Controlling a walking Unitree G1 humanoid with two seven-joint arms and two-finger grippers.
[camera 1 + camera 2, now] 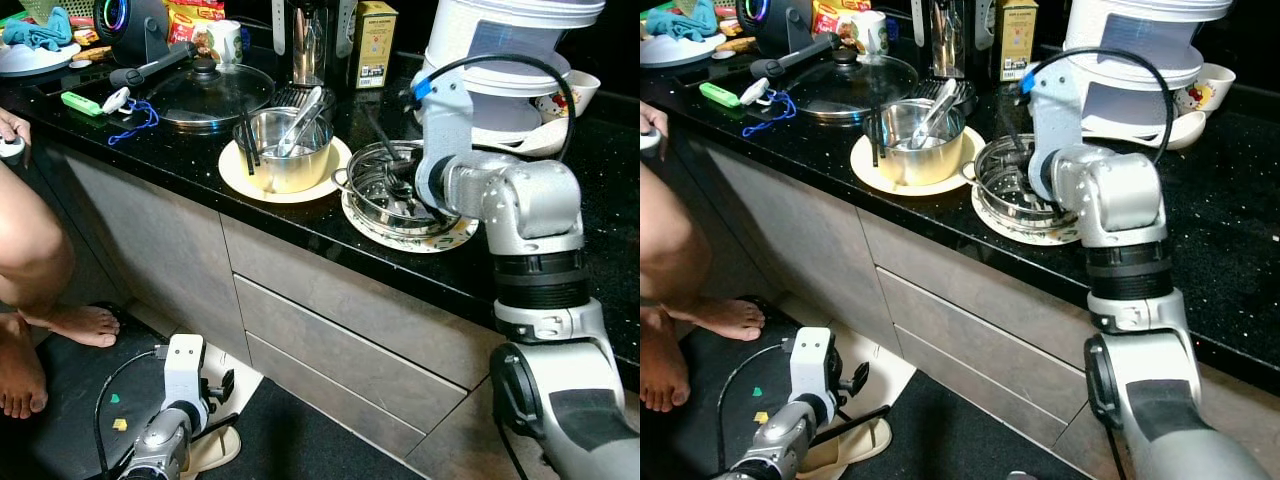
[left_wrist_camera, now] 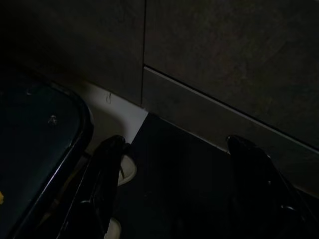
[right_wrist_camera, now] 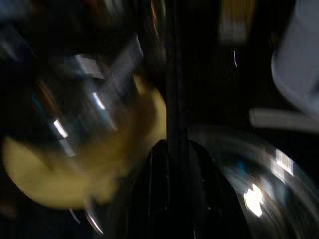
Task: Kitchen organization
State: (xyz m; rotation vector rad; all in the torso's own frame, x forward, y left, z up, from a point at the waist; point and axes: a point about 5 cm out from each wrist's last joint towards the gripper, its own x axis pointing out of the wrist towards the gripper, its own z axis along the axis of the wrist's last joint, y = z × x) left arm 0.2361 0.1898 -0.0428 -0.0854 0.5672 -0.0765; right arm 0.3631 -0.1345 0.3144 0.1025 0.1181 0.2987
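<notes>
At the lower left of the head view the left arm hung idle over the dark floor point(image 1: 290, 440), beside the grey drawer fronts point(image 1: 330, 330); its wrist view showed the left claw point(image 2: 174, 199) with its two black fingers point(image 2: 107, 174) spread well apart and nothing between them. At the left edge a person's bare legs and feet point(image 1: 60, 325) stood on the floor, one hand point(image 1: 12, 135) resting at the edge of the black worktop point(image 1: 600, 200).

On the right of the frame the right arm rose from the lower corner and reached over the worktop, its wrist above a steel steamer basket point(image 1: 385, 185) that sat on a patterned plate point(image 1: 450, 238). The right claw point(image 3: 172, 154) appeared in its blurred wrist view closed on a thin dark stick, seemingly a chopstick point(image 3: 173, 74), over the basket.

Just left of the basket, a steel pot point(image 1: 285, 150) holding tongs stood on a yellow plate point(image 1: 240, 178). Farther back lay a glass lid point(image 1: 205, 90), a green lighter point(image 1: 82, 103), and a stack of white plastic tubs at the upper right.
</notes>
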